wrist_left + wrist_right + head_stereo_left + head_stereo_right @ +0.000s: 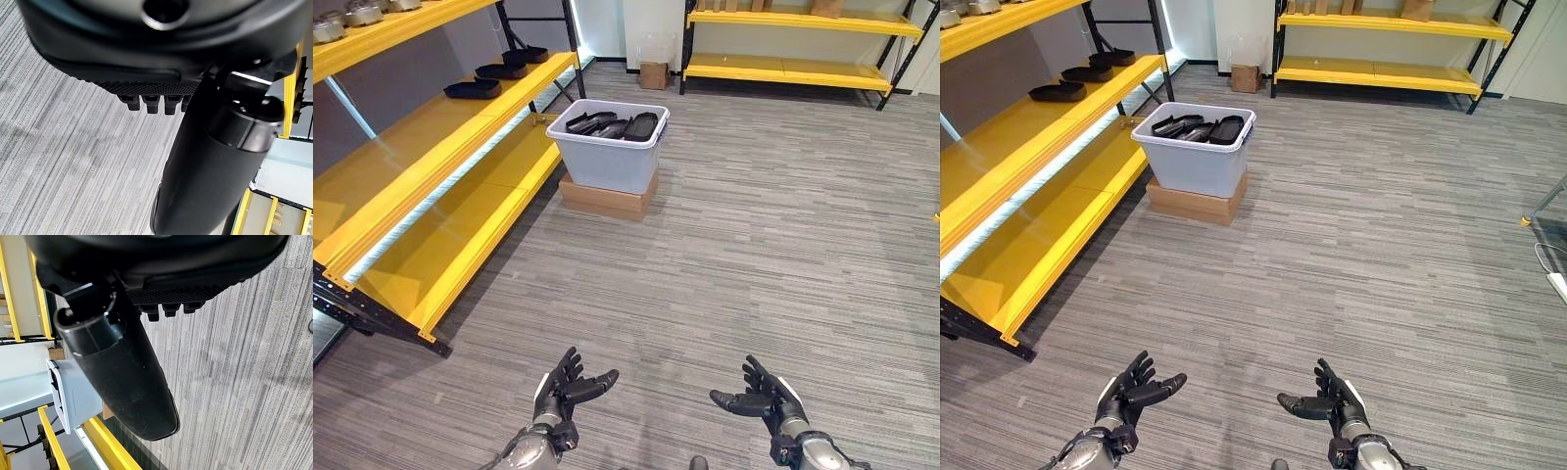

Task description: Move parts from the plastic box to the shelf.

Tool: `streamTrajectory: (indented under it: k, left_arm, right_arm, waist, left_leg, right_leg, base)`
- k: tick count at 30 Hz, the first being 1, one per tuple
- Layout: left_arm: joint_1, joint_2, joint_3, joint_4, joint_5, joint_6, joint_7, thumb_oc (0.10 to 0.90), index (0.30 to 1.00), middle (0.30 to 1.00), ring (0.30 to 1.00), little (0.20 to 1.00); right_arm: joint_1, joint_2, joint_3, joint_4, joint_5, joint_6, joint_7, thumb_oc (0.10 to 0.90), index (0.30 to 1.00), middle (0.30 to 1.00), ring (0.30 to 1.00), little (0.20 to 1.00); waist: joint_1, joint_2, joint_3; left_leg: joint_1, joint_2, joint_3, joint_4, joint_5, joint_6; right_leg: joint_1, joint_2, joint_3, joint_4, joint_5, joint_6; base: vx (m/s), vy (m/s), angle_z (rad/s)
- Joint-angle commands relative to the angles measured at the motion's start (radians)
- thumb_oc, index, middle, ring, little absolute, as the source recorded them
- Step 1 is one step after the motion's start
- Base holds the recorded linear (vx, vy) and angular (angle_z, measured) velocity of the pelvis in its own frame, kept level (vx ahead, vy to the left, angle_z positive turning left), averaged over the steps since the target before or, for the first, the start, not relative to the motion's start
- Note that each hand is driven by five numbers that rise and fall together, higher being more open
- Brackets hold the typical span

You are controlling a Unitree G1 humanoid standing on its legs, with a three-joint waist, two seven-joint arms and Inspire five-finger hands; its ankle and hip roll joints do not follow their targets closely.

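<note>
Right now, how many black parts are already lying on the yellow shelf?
3, in a row on the yellow shelf's middle level: the nearest part, a middle part and the farthest part. More remain in the plastic box.

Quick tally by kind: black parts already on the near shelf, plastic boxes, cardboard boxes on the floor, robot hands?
Black parts on the near shelf: 3
Plastic boxes: 1, more black parts inside, count unclear
Cardboard boxes on floor: 2, one under the plastic box, one by the far wall
Hands: 2, left hand, right hand, both open and empty
Total: 8
</note>
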Motion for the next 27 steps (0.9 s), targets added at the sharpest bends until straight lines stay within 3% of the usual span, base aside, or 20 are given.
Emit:
streamTrajectory:
  k: [1, 27]
  left_arm:
    - [-0.062, 0.03, 0.048, -0.042, 0.018, -0.098, -0.005, 0.9, 1.0, 1.0, 1.0, 1.0]
    - [-0.06, 0.027, 0.051, -0.044, 0.006, -0.09, -0.013, 0.9, 1.0, 1.0, 1.0, 1.0]
  right_arm:
    - [-0.043, 0.013, -0.033, -0.082, -0.017, -0.101, -0.006, 0.9, 1.0, 1.0, 1.0, 1.0]
    - [-0.045, 0.008, -0.029, -0.082, -0.01, -0.091, 0.007, 0.9, 1.0, 1.0, 1.0, 1.0]
  waist:
    - [0.002, -0.029, -0.033]
    - [0.006, -0.025, -0.03]
  left_leg:
    - [-0.038, 0.127, -0.022, -0.011, 0.044, -0.105]
    - [-0.031, 0.129, -0.02, -0.011, 0.04, -0.104]
  right_leg:
    - [0.074, -0.086, -0.005, 0.007, -0.089, 0.084]
    - [0.079, -0.083, -0.006, 0.007, -0.098, 0.084]
  base:
    - [0.0, 0.0, 0.0]
    - [0.0, 0.0, 0.0]
